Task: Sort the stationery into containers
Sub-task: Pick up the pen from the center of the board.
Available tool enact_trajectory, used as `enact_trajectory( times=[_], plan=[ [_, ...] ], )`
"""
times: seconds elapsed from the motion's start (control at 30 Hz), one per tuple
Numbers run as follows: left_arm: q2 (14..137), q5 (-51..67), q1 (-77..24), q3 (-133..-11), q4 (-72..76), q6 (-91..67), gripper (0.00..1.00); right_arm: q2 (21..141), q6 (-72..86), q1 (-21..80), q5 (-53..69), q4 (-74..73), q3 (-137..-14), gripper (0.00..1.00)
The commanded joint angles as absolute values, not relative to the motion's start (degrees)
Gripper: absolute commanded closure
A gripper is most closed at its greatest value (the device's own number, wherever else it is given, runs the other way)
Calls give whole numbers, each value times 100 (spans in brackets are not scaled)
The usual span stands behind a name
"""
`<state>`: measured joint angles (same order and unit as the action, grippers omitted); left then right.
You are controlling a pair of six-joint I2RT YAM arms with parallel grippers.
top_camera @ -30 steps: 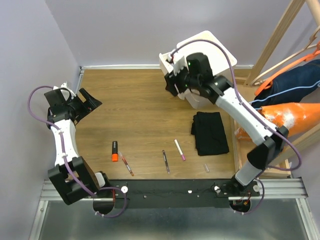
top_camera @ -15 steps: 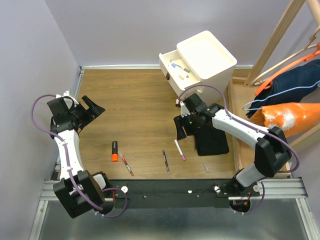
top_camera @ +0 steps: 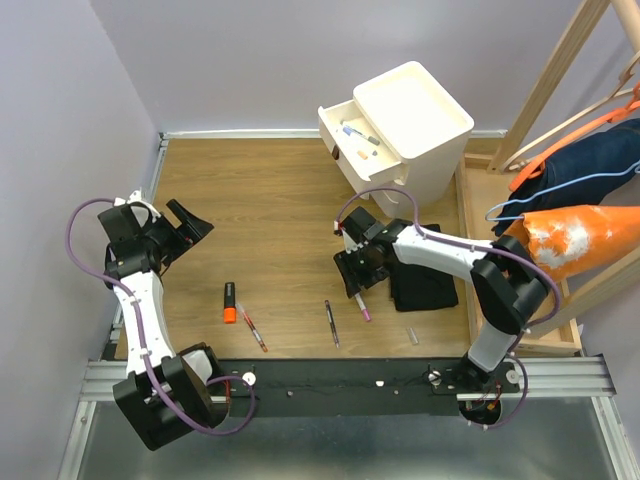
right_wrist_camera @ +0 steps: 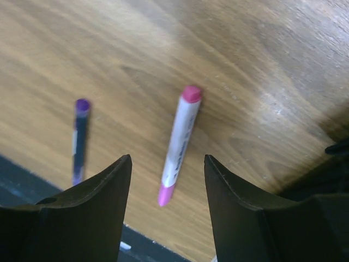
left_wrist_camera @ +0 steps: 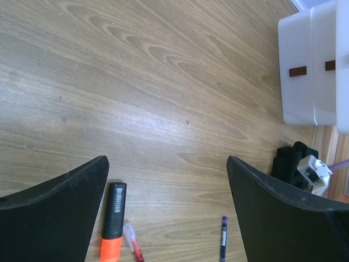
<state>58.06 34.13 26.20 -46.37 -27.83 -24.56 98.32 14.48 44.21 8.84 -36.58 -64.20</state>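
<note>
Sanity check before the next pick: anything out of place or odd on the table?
Only the folded black cloth, lying on the table near the white cabinet: it is not stationery and sits close to the pink marker. The top drawer stands open with pens inside. Nothing looks spilled or damaged.

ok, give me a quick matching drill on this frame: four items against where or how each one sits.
1 orange highlighter
2 pink-capped marker
3 black cloth
4 top drawer

a pulled open, pens inside
b under the open right claw
c beside the red pen
d by the cabinet's near side

Pairs: 1-c, 2-b, 3-d, 4-a
</note>
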Motion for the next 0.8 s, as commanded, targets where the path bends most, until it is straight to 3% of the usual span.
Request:
enact_trajectory(
  times=[0.0, 0.1, 0.3, 0.33, 0.47, 0.57, 0.77],
  plan=[
    [5608, 3516, 2654, -4562, -2619, -2479, 2, 10247, 1670, 4430, 343, -3639, -6521, 38],
    [5555, 3507, 2654, -4544, -2619, -2487, 2, 10371, 1696, 4438, 255, -3665, -6469, 40],
    [5484, 3454, 2654, -4474, -2584, -2487, 1, 10617, 1547, 4561, 26, -3665, -6399, 55],
    [5476, 3463, 2654, -4456, -2575, -2505, 1, 10643, 1512, 4596, 26, -3656, -6398, 63],
    [5432, 3489, 2654, -4421, -2496, -2558, 1, 10854, 1407, 4868, -272, -3630, -6390, 76],
    [5423, 3516, 2654, -4438, -2470, -2584, 1, 10951, 1319, 4974, -343, -3700, -6582, 99],
    [5458, 3568, 2654, -4737, -2759, -2584, 2, 10486, 1292, 4966, 356, -4078, -7985, 100]
  ],
)
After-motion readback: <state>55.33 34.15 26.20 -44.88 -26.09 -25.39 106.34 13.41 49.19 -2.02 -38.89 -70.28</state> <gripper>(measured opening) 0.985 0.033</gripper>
